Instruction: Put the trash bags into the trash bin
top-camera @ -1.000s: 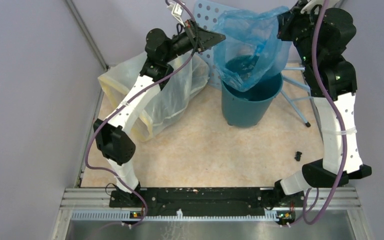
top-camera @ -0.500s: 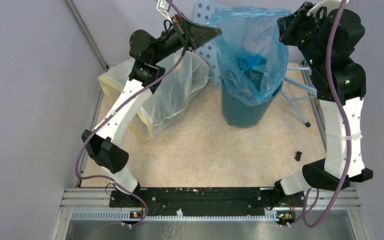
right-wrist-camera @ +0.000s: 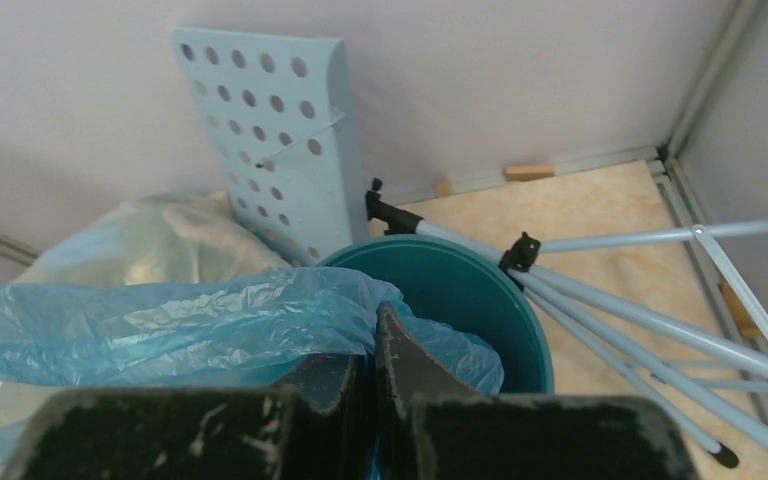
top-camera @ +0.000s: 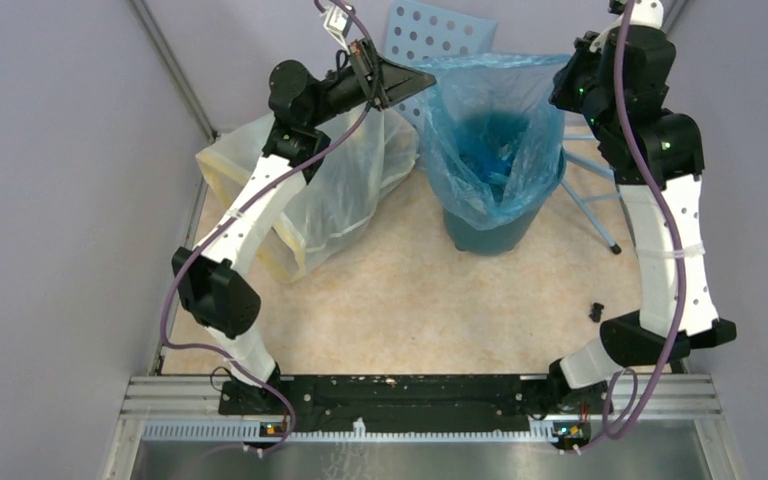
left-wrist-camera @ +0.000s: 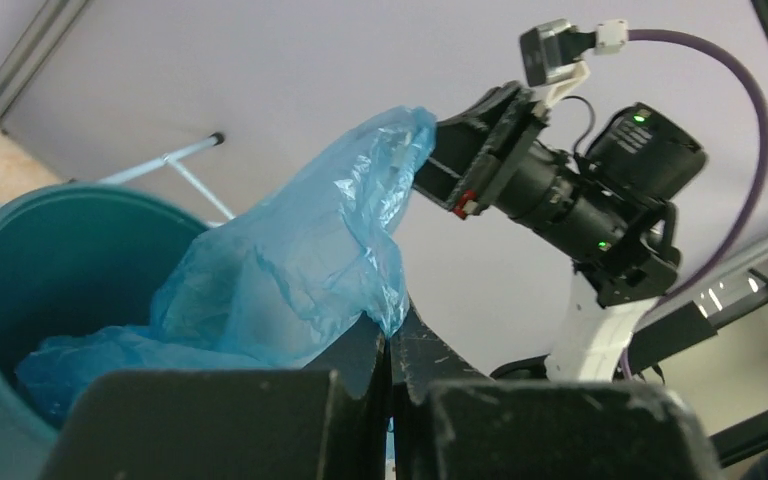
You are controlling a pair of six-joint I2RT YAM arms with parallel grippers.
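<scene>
top view, clock read from the table point(top-camera: 410, 310) centre. big whitish bag point(top-camera: 335, 200) with yellowish edges, slumped at 10 o'clock by the left wall. pale-blue perforated panel point(top-camera: 440, 30) upright at 12 o'clock against the back wall. light-blue rods point(top-camera: 590, 217) with black joints lying at 2 o'clock. small black piece point(top-camera: 597, 311) alone at 4 o'clock. right wrist view: small wood block point(right-wrist-camera: 530, 172) at the back wall's foot, 1 o'clock.

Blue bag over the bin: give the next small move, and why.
Probably lower both grippers together. The left gripper and right gripper each pinch the mouth of the light-blue bag on opposite sides, above the rim of the teal bin, with the bag's body hanging inside.
</scene>
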